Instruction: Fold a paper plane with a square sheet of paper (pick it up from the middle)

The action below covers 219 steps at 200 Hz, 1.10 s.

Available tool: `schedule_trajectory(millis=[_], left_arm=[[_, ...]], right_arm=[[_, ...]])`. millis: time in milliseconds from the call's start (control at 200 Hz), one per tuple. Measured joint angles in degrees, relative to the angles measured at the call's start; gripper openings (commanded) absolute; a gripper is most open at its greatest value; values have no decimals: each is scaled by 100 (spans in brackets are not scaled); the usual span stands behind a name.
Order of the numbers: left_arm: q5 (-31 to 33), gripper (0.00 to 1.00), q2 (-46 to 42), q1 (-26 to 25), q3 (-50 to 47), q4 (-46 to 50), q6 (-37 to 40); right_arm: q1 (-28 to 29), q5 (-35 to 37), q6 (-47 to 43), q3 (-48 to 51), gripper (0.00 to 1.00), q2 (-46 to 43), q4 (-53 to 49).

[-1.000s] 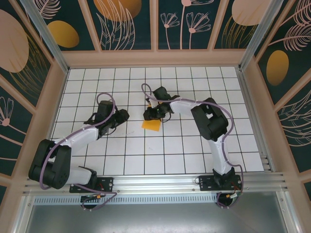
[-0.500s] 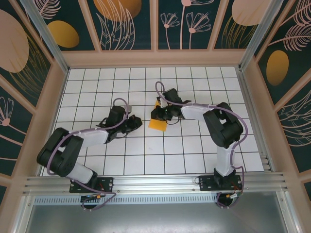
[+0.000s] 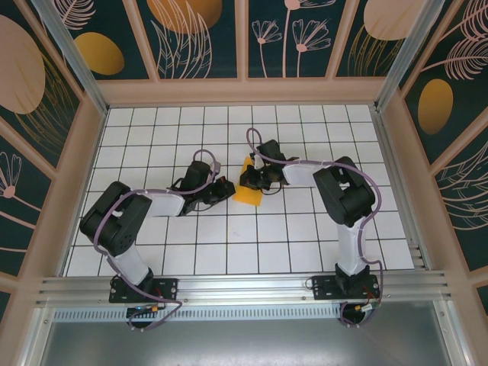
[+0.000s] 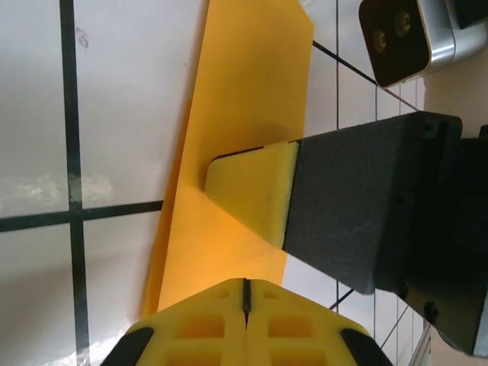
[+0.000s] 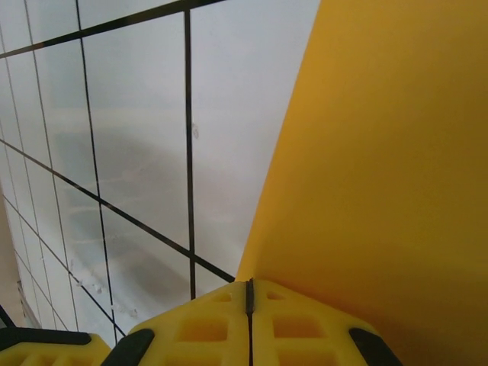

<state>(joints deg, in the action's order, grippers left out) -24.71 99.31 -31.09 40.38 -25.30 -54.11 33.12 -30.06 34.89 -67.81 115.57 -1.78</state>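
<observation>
The square sheet of paper (image 3: 247, 192) lies as a small folded orange shape on the white tiled floor, mid-table. In the left wrist view it is a long narrow orange strip (image 4: 236, 114). My left gripper (image 3: 227, 188) is shut, and its tips (image 4: 245, 293) sit over the strip's near end. My right gripper (image 3: 253, 181) is also shut. One of its yellow fingers (image 4: 255, 194) rests on the paper's middle, and its tips (image 5: 249, 293) meet the paper's edge (image 5: 381, 152). Nothing shows between either pair of jaws. A paper plane is out of view.
White tiled floor (image 3: 229, 244) with black grid lines spreads around the paper. Wooden-framed dark leaf-patterned panels (image 3: 198, 38) wall in the back and both sides. Both arm bases stand at the near rail (image 3: 244, 290). The right wrist camera housing (image 4: 400, 38) sits close above the paper.
Both grippers have shut. The left arm swung right until its tips reached the paper. The right gripper shifted right with the paper and settled onto it.
</observation>
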Motion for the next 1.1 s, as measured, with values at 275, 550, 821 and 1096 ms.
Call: schedule_trajectory(millis=[275,550,821,1096], left_arm=[[4,1,398,-33,264,308,72],[33,1,560,-61,479,625,243],[74,1,673,-96,619,863,393],[146,1,667,-118,678,1054,688]], right_arm=[[-24,-4,0,-59,8,131,-101],[-31,-4,-2,-129,8,164,-190],[-33,0,-26,-192,8,195,-282],[-37,7,-46,-273,8,229,-407]])
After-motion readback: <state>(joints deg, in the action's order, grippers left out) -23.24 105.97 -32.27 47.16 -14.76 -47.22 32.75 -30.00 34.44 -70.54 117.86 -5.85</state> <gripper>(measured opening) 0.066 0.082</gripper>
